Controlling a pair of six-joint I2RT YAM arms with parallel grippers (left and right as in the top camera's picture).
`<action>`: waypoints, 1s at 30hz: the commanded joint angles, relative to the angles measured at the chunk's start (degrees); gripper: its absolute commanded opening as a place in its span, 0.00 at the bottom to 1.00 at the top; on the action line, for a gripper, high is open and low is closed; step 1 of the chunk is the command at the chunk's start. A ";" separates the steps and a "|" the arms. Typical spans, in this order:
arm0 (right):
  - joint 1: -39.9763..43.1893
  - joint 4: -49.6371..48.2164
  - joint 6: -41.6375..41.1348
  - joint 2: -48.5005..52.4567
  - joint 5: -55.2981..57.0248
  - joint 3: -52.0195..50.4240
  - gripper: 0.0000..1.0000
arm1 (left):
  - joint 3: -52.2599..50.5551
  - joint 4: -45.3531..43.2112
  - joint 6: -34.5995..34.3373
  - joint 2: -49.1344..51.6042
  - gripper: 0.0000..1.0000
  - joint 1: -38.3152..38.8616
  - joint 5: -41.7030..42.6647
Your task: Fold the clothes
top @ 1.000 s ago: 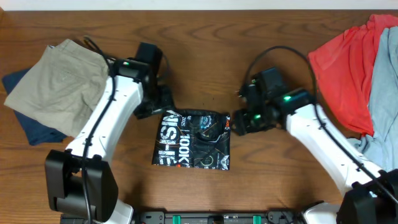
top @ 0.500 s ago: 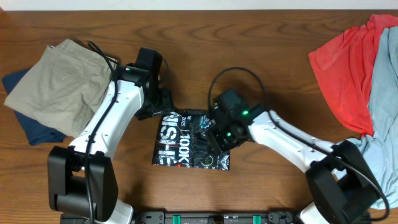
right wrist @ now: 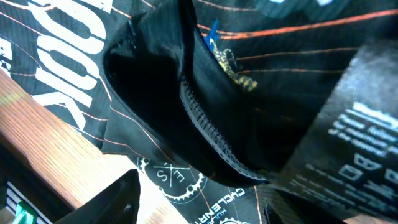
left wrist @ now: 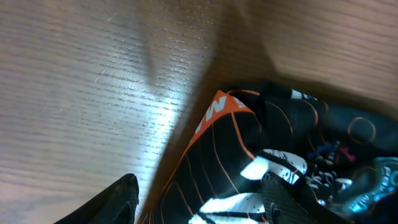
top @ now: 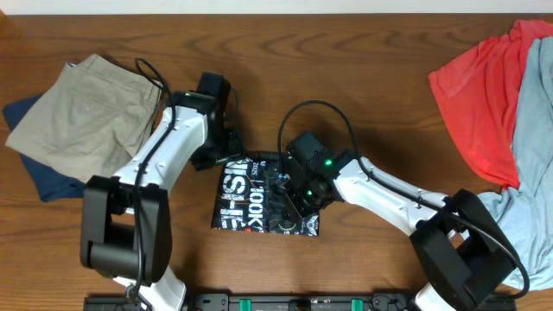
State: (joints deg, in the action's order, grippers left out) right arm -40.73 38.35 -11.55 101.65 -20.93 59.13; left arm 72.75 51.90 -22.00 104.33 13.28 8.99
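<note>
The black jersey lies folded into a small rectangle at the table's middle, white lettering and orange lines up. My left gripper is at its far left corner. In the left wrist view the fingers are spread wide, with the jersey's orange-edged corner between and below them. My right gripper is low over the jersey's right half. In the right wrist view its fingers are spread apart over a loose black fold and a cog logo. Neither gripper holds cloth.
Khaki shorts lie on a navy cloth at the far left. A red shirt and a light blue-grey garment lie at the right edge. Bare wood surrounds the jersey.
My right gripper has moved left from the jersey's right edge to over its right half. The left gripper has stayed at the far left corner.
</note>
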 commanded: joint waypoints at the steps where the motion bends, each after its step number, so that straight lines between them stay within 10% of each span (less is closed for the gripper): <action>1: -0.79 -0.07 -1.25 0.68 1.33 -0.33 0.58 | -0.44 -0.63 1.03 1.92 0.65 0.02 -0.70; 30: -2.03 -0.66 11.65 0.70 3.54 -0.87 0.50 | -0.44 -4.22 1.01 7.21 0.65 0.02 -2.21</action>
State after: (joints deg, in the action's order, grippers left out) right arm -40.93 37.52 -5.69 101.65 -17.87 58.74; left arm 72.73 47.55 -22.00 110.61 13.28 8.34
